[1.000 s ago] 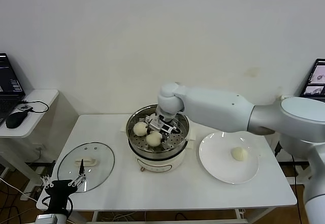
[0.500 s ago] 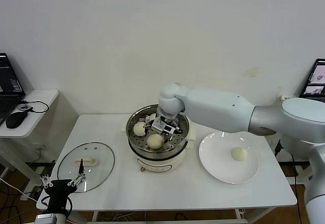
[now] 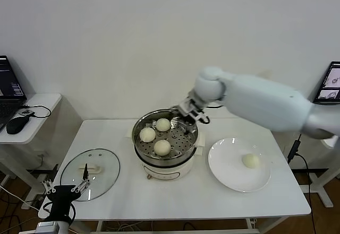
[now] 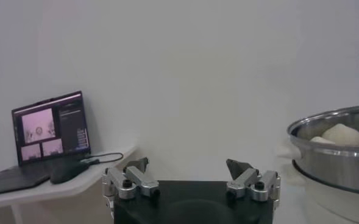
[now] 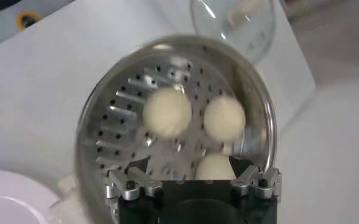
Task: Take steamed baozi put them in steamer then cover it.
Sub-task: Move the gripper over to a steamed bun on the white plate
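Three cream-white baozi [image 3: 163, 124] [image 3: 147, 134] [image 3: 162, 147] lie in the steel steamer [image 3: 175, 158] at the table's middle. A further baozi [image 3: 250, 161] rests on the white plate [image 3: 228, 167] to the right. My right gripper [image 3: 191, 112] hovers open and empty just above the steamer's back right rim. In the right wrist view this gripper [image 5: 191, 167] looks down on the baozi [image 5: 166, 112] [image 5: 224, 118] [image 5: 214, 167]. The glass cover [image 3: 101, 165] lies flat at the front left. My left gripper [image 3: 66, 189] is parked open by the table's front left corner.
A side desk [image 3: 32, 125] with a laptop [image 4: 50, 125] and a mouse [image 3: 17, 123] stands to the left. A wall runs behind the table. A screen [image 3: 330, 83] shows at the far right. Bare tabletop lies in front of the steamer.
My right gripper opened inside the steamer and left a third baozi at its back. It then rose and drew away to the back right. The left arm stayed still.
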